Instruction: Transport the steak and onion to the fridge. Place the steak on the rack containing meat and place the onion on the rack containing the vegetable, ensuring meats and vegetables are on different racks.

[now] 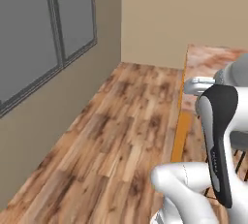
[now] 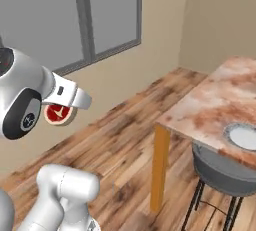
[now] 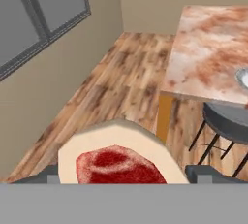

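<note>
The small thick round steak [image 3: 118, 162], red on top with a pale tan rim and sides, sits between the two dark fingertips [image 3: 46, 173] at the bottom of the hand view, one tip on each side of it. The jaws are closed against the slab's tan sides, parted just by its width, so the gripper [image 3: 121, 175] has the meat in its hold. In the hand view the red face is turned up toward the camera and spreads a little wider across, from one fingertip to the other, than it does along the gripper; its lower edge is cut off, so the true long axis cannot be told.

In the right base view the steak [image 2: 59, 113] shows as a red disc with a tan rim hanging just under the white wrist of the arm [image 2: 30, 95], its flat red face turned toward that camera. It is held in the air, well above the brown wooden plank floor [image 2: 115, 145].

To the right stands a reddish marbled surface [image 2: 220, 100] on an orange wooden leg [image 2: 159, 167], with a pale round plate [image 2: 245, 137] near its edge and a grey round-seated stool [image 2: 225, 175] on thin black legs just beneath it. The steak is well apart from this surface. A grey-framed window [image 2: 75, 20] is set in the beige wall on the left.
</note>
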Tool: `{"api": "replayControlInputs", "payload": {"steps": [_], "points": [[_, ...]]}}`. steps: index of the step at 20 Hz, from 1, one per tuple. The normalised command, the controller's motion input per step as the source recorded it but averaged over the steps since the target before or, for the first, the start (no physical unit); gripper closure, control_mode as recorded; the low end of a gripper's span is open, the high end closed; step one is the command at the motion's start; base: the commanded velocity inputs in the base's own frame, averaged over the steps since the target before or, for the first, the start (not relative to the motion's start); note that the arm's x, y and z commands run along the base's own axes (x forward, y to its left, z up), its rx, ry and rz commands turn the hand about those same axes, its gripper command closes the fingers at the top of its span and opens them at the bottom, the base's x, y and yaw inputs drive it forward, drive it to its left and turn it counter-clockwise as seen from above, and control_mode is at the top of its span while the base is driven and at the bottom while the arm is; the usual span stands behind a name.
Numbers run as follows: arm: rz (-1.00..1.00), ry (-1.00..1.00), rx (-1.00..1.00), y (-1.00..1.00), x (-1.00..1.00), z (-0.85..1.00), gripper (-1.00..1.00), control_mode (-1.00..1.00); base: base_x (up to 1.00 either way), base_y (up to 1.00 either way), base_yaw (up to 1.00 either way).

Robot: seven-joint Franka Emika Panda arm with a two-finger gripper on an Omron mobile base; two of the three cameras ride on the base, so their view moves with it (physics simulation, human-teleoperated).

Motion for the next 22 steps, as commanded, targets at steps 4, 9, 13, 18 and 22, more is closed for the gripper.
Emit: {"api": "replayControlInputs", "payload": {"steps": [4,9,13,18,22], "points": [[0.00,0.00,0.00,0.00,0.00,0.00,1.00,1.00,0.00,0.00,1.00],[0.00,0.00,0.00,0.00,0.00,0.00,1.00,1.00,0.00,0.00,1.00],[0.00,0.00,0.00,0.00,0.00,0.00,1.00,1.00,0.00,0.00,1.00],[0.00,0.00,0.00,0.00,0.00,0.00,1.00,1.00,0.00,0.00,1.00],[0.00,0.00,0.00,0.00,0.00,0.00,1.00,1.00,0.00,0.00,1.00]]}}
